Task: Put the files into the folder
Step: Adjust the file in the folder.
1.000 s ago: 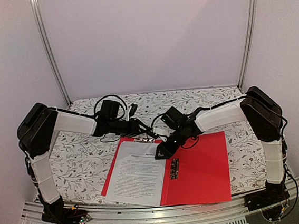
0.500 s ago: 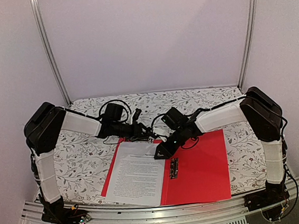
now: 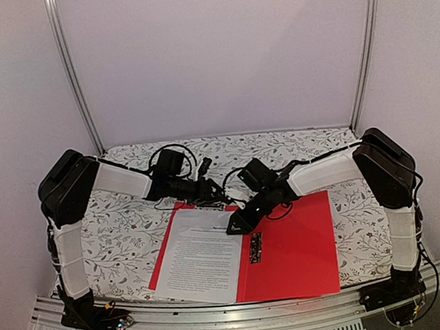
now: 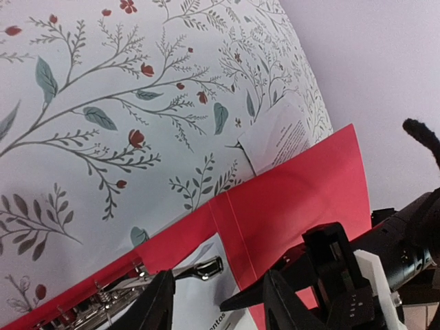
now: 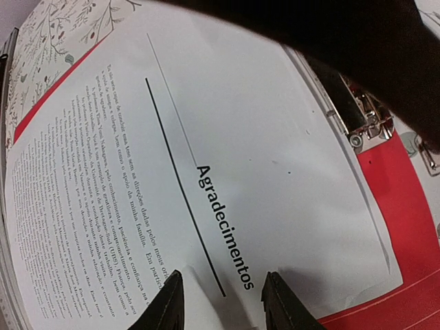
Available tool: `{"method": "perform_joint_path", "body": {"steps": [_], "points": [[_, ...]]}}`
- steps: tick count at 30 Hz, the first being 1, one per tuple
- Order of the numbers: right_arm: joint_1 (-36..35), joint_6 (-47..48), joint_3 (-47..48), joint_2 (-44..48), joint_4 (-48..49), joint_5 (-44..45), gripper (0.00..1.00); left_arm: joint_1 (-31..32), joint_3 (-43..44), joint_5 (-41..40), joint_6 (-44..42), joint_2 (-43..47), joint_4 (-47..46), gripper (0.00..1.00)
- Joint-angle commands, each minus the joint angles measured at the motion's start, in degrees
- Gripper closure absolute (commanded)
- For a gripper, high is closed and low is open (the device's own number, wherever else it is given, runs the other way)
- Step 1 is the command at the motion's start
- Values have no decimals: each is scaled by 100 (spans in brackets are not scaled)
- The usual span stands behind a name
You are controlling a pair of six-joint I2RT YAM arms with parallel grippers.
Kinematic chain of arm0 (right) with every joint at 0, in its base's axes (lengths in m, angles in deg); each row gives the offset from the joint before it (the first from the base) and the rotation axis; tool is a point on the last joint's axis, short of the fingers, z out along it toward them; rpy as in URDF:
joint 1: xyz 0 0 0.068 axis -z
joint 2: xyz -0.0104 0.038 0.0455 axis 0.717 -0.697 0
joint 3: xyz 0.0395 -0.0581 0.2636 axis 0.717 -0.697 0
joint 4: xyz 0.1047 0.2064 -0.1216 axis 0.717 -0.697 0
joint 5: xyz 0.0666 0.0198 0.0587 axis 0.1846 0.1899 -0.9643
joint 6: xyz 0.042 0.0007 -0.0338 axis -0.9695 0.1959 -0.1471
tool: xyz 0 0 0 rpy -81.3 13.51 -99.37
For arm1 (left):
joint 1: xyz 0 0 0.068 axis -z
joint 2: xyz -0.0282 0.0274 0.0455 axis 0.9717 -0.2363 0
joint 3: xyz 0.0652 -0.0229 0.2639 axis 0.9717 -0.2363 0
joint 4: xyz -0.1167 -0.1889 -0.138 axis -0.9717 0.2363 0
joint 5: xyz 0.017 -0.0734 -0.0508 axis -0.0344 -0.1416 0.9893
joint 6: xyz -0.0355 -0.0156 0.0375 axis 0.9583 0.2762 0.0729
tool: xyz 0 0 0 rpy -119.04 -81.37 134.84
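The red folder (image 3: 298, 243) lies open on the flowered table. The files (image 3: 202, 260), white printed sheets headed "Agradecimentos" (image 5: 227, 220), cover its left half. My right gripper (image 3: 234, 227) is open, its fingertips set down on the sheets' top right corner (image 5: 223, 275). My left gripper (image 3: 217, 199) hovers open at the folder's far edge. The metal clip lever (image 4: 203, 269) lies between and just beyond its fingers (image 4: 218, 276), which grip nothing. The right gripper (image 4: 330, 275) shows beside it. A scrap of printed paper (image 4: 278, 137) pokes out past the folder's far edge (image 4: 302, 185).
The flowered tablecloth (image 3: 117, 229) stretches to the left and behind the folder. A second metal clip (image 3: 256, 247) sits along the folder's spine. Black cables (image 3: 164, 151) loop over the left arm. The spring clamp (image 5: 361, 117) holds the sheets' top edge.
My left arm has reached further right and forward, bringing its gripper up to the clip at the folder's far edge. The right gripper stays on the paper.
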Motion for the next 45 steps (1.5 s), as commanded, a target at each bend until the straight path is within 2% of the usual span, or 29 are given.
{"method": "perform_joint_path", "body": {"steps": [1,13,25,35,45], "points": [[-42,-58,-236,-137,-229,71,61,26,105,-246,-303,277,403,55],[-35,-58,-118,-49,-237,-3,59,-292,-838,-1521,-646,1674,959,52],[-44,72,436,135,-685,-54,52,-315,-1989,-1484,-740,2983,2323,52],[-425,388,559,479,-906,10,51,-315,-2221,-1317,-646,2711,2066,52],[-782,531,557,226,-1255,50,54,-307,-2293,-994,-724,2510,2006,52]]}}
